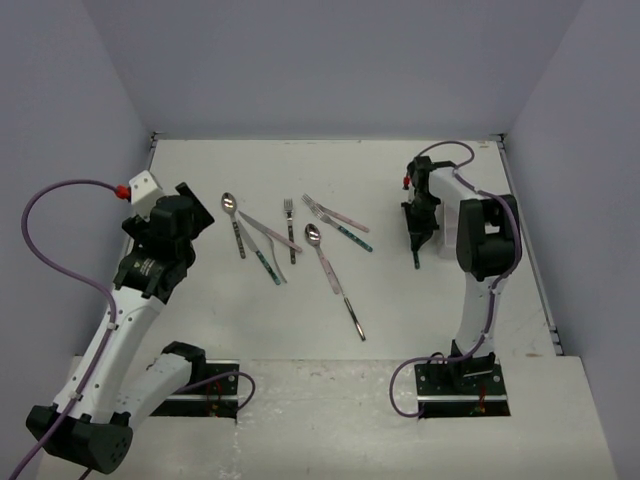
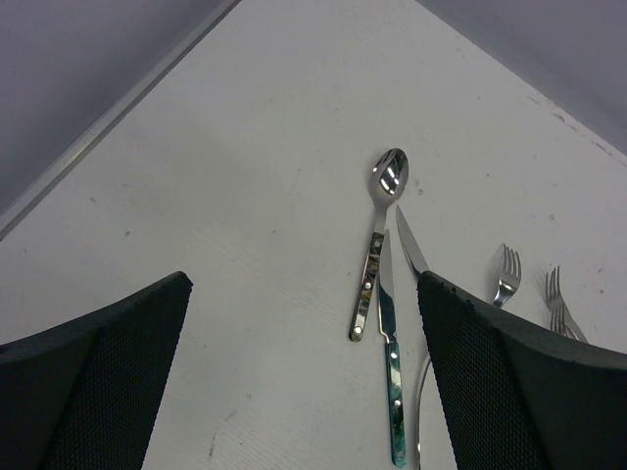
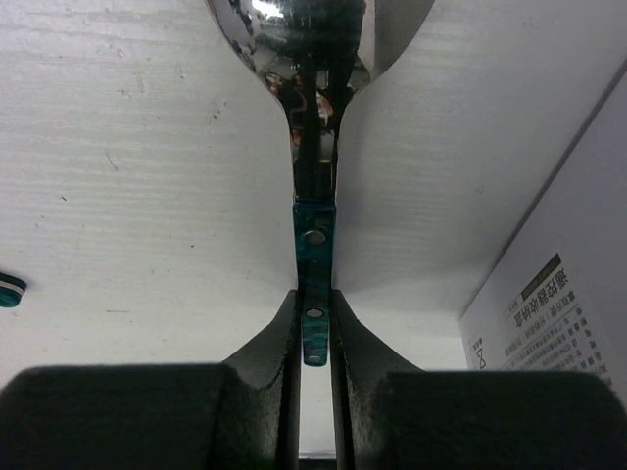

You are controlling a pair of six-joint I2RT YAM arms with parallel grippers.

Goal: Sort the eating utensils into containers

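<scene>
My right gripper [image 3: 313, 299] is shut on the teal handle of a shiny spoon [image 3: 314, 230], whose bowl points away from the wrist. In the top view this gripper [image 1: 414, 238] hangs at the right of the table with the spoon [image 1: 415, 258] in it. My left gripper [image 1: 188, 215] is open and empty, just left of the loose utensils. Its view shows a dark-handled spoon [image 2: 389, 176], a teal-handled knife [image 2: 392, 372] and forks [image 2: 506, 274] between and beyond its fingers [image 2: 509, 382]. A white container shows in the top view, partly hidden by the right arm.
Several more utensils lie mid-table: a pink-handled spoon [image 1: 320, 250], two forks [image 1: 335, 218], a dark-handled fork [image 1: 290, 225] and a dark handle [image 1: 355, 320]. A white box wall with a printed label [image 3: 549, 313] stands right of my right gripper. Walls enclose the table.
</scene>
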